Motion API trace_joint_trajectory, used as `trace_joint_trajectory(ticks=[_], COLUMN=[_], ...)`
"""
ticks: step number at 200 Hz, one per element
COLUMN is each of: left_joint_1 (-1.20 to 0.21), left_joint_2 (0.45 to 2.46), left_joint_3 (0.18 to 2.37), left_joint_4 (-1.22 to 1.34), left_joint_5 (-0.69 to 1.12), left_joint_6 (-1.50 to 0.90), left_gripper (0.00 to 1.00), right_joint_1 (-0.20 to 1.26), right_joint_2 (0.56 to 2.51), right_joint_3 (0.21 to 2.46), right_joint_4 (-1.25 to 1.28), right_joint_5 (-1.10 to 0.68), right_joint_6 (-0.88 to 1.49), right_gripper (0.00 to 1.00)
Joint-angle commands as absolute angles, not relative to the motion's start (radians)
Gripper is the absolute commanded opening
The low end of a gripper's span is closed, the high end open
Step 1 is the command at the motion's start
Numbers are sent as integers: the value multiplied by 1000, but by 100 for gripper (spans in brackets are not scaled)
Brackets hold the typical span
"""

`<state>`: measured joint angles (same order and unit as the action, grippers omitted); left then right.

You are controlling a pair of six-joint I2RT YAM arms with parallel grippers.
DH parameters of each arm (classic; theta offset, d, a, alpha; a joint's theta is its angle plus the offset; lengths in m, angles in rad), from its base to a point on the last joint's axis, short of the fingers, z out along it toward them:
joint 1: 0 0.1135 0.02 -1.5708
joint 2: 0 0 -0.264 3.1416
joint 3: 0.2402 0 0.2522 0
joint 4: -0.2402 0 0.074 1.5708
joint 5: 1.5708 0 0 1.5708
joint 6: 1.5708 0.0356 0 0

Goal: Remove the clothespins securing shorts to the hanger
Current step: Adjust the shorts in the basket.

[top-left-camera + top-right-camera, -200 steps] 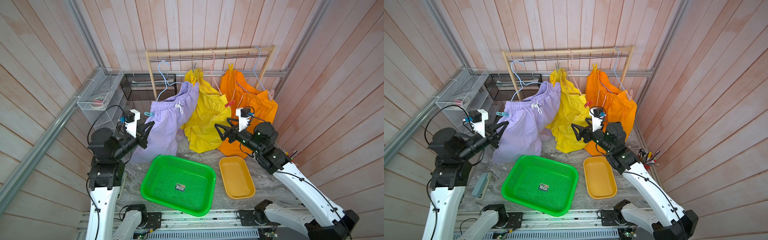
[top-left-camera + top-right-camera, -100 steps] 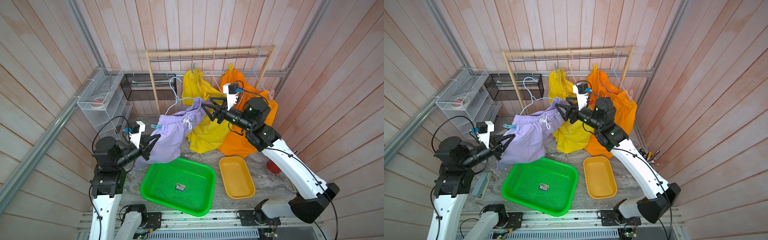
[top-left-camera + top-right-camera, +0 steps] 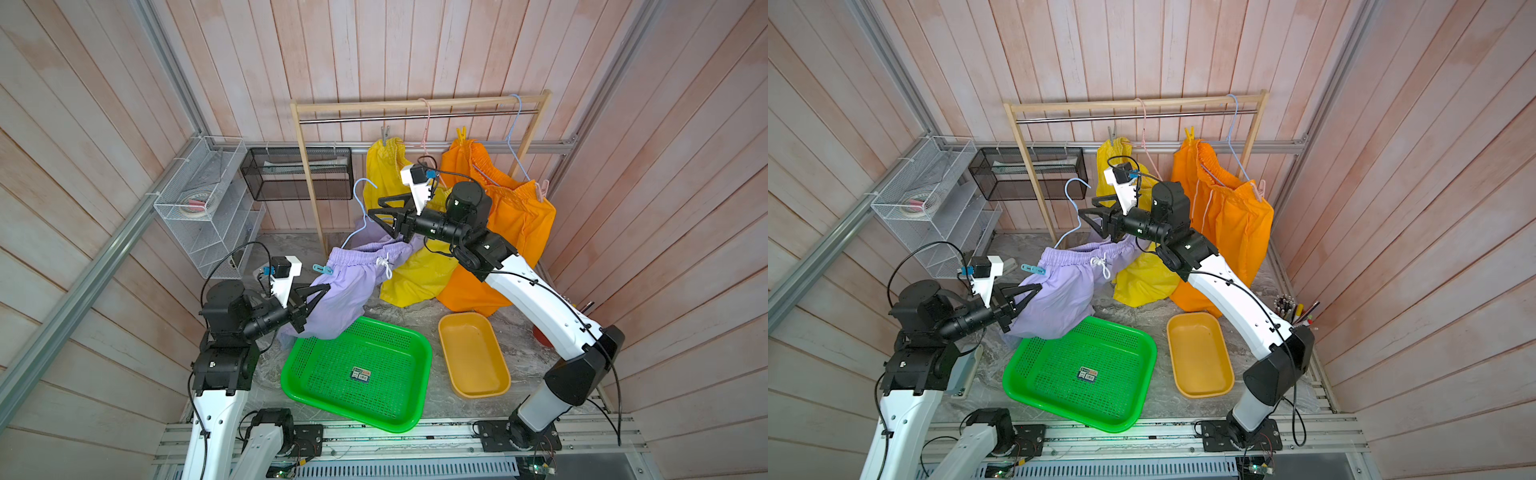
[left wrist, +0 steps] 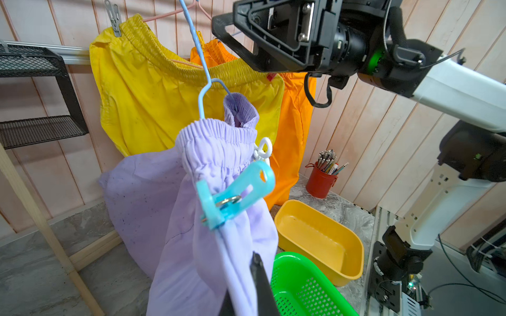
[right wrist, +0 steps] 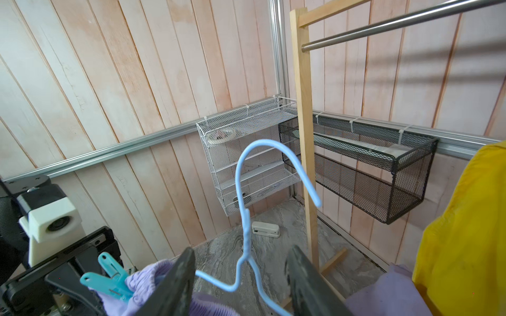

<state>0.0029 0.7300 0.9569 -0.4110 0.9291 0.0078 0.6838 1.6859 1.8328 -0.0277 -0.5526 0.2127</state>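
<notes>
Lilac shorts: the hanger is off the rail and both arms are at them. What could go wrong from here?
1. The right gripper has its jaws apart around the blue hanger. Its hook is free of the rail, so a missed grip may drop the hanger and the lilac shorts.
2. The left gripper is shut on cloth close to the teal clothespin; pulling may pop it off outside the green basket.

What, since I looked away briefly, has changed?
The lilac shorts and blue hanger came lower, pulled down toward the green basket by the left hand. The right hand swung across to straddle the hanger, open. Its teal clothespin remains clipped; yellow shorts and orange shorts still hang.
</notes>
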Motion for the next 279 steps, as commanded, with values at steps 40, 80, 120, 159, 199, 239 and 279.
trace_joint_trajectory(ticks=[40,80,120,159,199,239,279], left_joint_1=[-15,-20,-21,-21,-22,-21,-21], left_joint_2=[697,695,690,683,701,745,785], left_joint_3=[918,907,892,889,983,1125,1284], left_joint_4=[-339,-336,-320,-276,-257,-205,-186], left_joint_5=[978,972,955,914,813,796,782], left_joint_6=[28,34,23,-18,-38,-70,-71], left_gripper=[0,0,4,27,19,13,12], right_joint_1=[709,719,724,724,749,832,934], right_joint_2=[1784,1788,1732,1652,1606,1601,1618], right_joint_3=[1941,1923,1851,1765,1795,1917,2065], right_joint_4=[-102,-98,-30,72,81,-17,-122], right_joint_5=[-588,-568,-529,-501,-514,-493,-432], right_joint_6=[171,156,158,188,196,124,32], right_gripper=[48,15,0,0,0,0,0])
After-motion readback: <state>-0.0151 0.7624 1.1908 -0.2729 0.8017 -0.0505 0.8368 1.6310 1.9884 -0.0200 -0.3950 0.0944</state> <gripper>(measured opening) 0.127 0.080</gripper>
